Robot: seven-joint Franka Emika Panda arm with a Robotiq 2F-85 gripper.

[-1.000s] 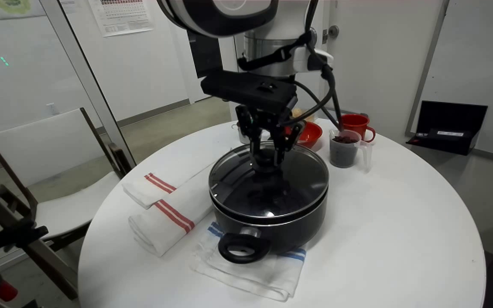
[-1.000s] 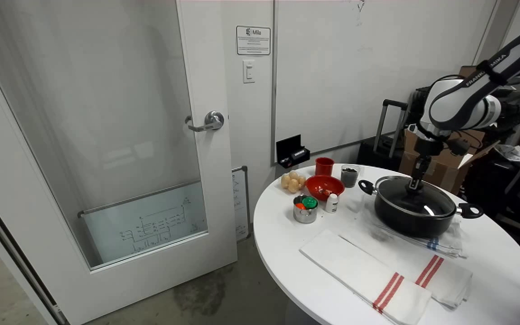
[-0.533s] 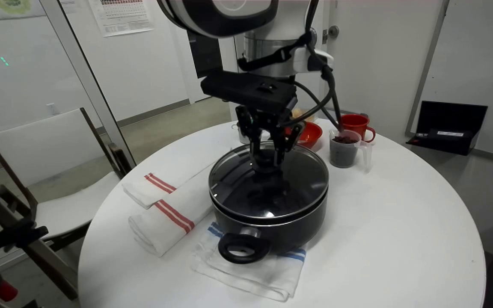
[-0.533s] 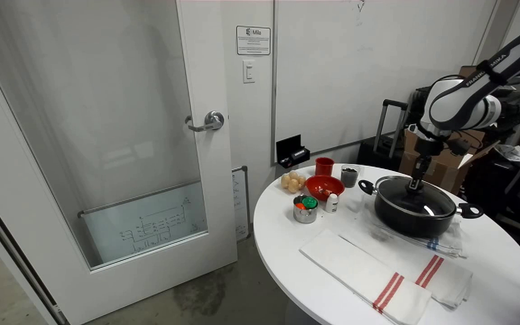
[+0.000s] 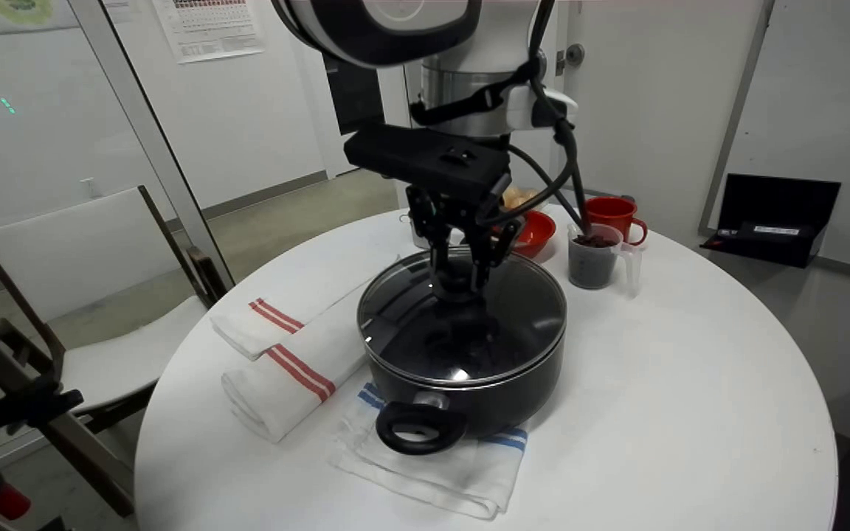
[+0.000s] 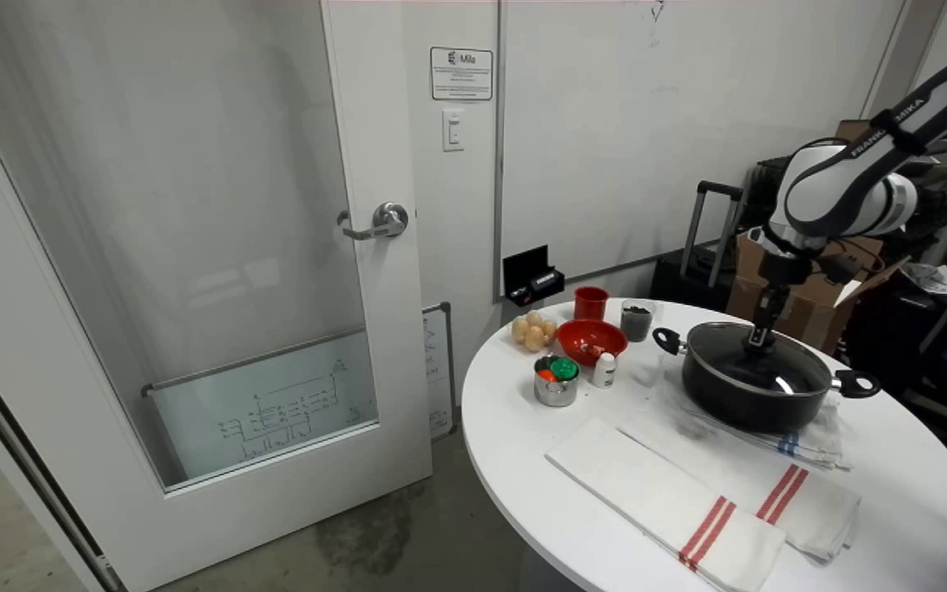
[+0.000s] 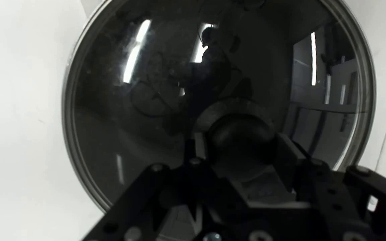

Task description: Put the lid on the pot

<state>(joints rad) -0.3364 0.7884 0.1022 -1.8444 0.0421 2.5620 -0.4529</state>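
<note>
Slight lowering of hand [image 7: 241, 147] and lid [image 5: 462, 343] since half a second ago, with near closure of the dark gap above the pot [image 5: 499, 409]. As for the hand: drawn in to the width of the knob [image 7: 241, 132], with pads [image 7: 200, 147] on opposite sides; apparently gripping, though exact contact hard to read, black against black. Next outward: the lid, roughly level over the pot's mouth and, by appearance, down on it; full seating all round not confirmable. Probable stage: final settling, with release to follow. Chief risk from here: a tilted or sliding lid, caused by letting go slightly off-centre. Second risk: a lid dragged askew on withdrawal, caused by too little spreading of the fingers [image 7: 288, 160] and a snag on the knob. Third: a pot shifted by excess downward push, given the loose blue-striped cloth [image 5: 432, 472] beneath. Beyond: red-striped cloths [image 5: 314, 346] beside the pot; farther off, a red bowl [image 6: 576, 335] and a mug [image 6: 591, 304]; below all, the white bench [image 5: 676, 413].
</note>
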